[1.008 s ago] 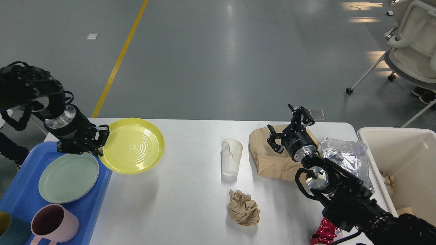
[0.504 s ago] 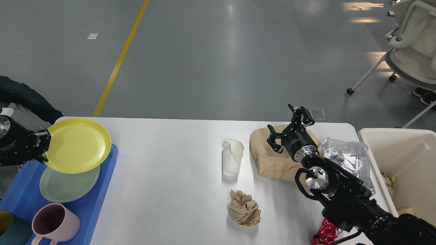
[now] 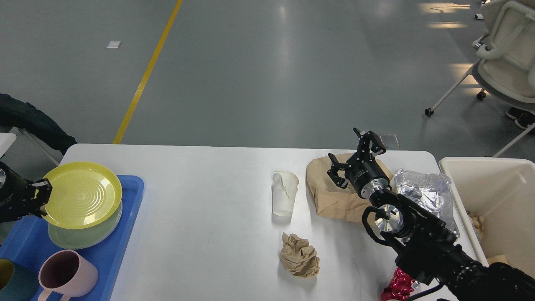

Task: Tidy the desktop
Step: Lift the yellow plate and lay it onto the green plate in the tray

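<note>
Left gripper (image 3: 42, 196) clamped on the rim of a round yellow plastic plate (image 3: 81, 195) at frame left; right gripper (image 3: 355, 154) spread wide, holding nothing.

The large white rectangular desktop (image 3: 217, 234) fills the lower centre of the frame. The plate sits over a pale green round plate (image 3: 90, 236) in the blue plastic tray (image 3: 125, 234) at lower left, with a pink mug (image 3: 67, 274) below. Centre: crushed translucent plastic cup (image 3: 284, 193), crumpled brown paper ball (image 3: 300, 255) beneath it. Right of centre: brown paper bag (image 3: 330, 196) under the right gripper, crinkled foil container (image 3: 426, 194), cream rectangular bin (image 3: 497, 196) at the right edge.
</note>
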Tool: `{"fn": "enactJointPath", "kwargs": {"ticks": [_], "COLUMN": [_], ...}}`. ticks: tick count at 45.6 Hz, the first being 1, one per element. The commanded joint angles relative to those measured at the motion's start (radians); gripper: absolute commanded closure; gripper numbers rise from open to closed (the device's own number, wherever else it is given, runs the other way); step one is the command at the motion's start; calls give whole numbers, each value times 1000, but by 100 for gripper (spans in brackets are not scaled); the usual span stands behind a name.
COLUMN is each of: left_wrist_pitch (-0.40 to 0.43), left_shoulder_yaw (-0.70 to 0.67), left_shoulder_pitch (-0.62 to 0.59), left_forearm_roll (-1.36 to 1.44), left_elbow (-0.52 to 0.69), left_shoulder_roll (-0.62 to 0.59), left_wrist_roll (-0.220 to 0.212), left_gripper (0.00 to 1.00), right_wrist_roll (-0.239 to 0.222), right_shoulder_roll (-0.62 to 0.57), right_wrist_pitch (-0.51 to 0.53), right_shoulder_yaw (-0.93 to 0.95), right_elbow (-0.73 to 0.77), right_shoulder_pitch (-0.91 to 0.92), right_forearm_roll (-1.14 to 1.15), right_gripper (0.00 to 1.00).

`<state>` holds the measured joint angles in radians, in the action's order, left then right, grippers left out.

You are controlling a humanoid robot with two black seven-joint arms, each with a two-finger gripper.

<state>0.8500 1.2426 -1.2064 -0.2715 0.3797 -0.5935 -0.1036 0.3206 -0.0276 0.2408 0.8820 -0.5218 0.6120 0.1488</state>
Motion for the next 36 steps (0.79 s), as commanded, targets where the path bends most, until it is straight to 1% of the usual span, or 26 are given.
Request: {"fn": "enactJointPath", "kwargs": {"ticks": [1,8,16,21,24,28,29,31,34,36], "left_wrist_pitch": [4,9,7,1,-2,-8,-9,-12,-32,-57], "left_shoulder_yaw": [-14,-34,-34,-34,-34,-35,-35,-35,-37,-37], "left_shoulder_pitch": [22,56,57,62,68,70,70,70,70,70], "left_forearm_roll": [0,0,0,0,0,2,2,2,2,3], "left_elbow": [-7,-31,-32,-32,-32,-32,-32,-33,-32,-33], "left_shoulder_roll": [-3,-2,-2,0,1,3,3,3,6,6], "left_wrist_roll": [1,1,1,1,1,-1,1,1,-1,-1], "left_gripper": [100,100,100,94,88,76,71,65,57,50], "right_wrist_roll": [0,0,0,0,0,0,0,0,0,0], "right_shoulder_roll": [0,0,0,0,0,0,0,0,0,0], "right_wrist_pitch": [0,0,0,0,0,0,0,0,0,0], "right_shoulder_yaw": [0,0,0,0,0,0,0,0,0,0], "right_elbow": [0,0,0,0,0,0,0,0,0,0], "right_shoulder_pitch": [0,0,0,0,0,0,0,0,0,0], "right_forearm_roll": [0,0,0,0,0,0,0,0,0,0], "right_gripper": [0,0,0,0,0,0,0,0,0,0]}}
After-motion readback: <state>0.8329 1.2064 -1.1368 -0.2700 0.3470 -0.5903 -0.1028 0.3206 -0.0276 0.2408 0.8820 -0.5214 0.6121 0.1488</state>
